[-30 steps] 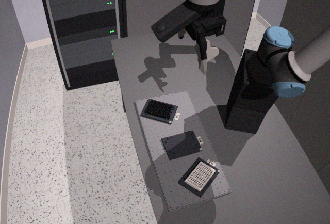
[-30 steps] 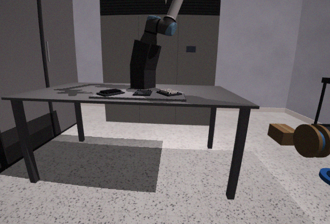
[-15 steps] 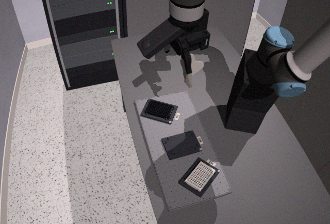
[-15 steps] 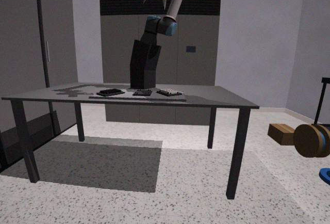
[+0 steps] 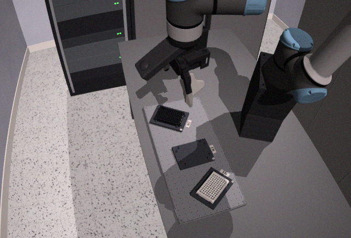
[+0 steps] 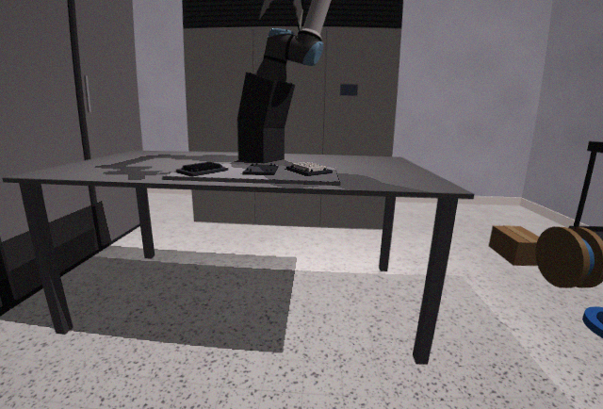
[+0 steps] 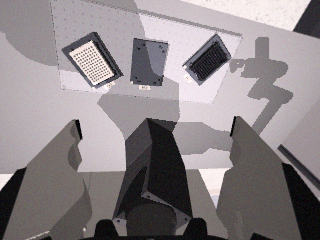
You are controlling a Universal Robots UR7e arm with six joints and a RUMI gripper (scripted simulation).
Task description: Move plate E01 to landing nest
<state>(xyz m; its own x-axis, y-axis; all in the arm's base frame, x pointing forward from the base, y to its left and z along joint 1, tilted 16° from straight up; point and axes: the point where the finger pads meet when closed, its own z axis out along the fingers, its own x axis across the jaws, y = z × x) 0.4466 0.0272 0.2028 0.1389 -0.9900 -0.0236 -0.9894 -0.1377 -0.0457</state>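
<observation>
While the gripper (image 5: 193,94) hangs high above the far end of the tabletop (image 5: 283,173), its fingers stand spread wide with nothing between them, so the task appears to be at its approach step, with no grasp yet made. Three stations lie in a row on a pale perforated board (image 5: 167,147). The white plate (image 5: 212,187), judged to be E01, rests in its dark nest N1 (image 5: 195,193) at the near end, turned at an angle to the board's edges. The landing nest N3 (image 5: 192,153) sits bare in the middle. The black plate (image 5: 169,115), taken to be E07, lies in nest N2 (image 5: 153,120), nearest the gripper. The small tags beside the nests are too blurred to read with certainty.

The next move calls for carrying the gripper past the black plate and the bare nest, well above both. It must then turn the wrist to match the white plate's skewed long sides before descending. Which corner holds well A1 cannot be told from these views.
</observation>
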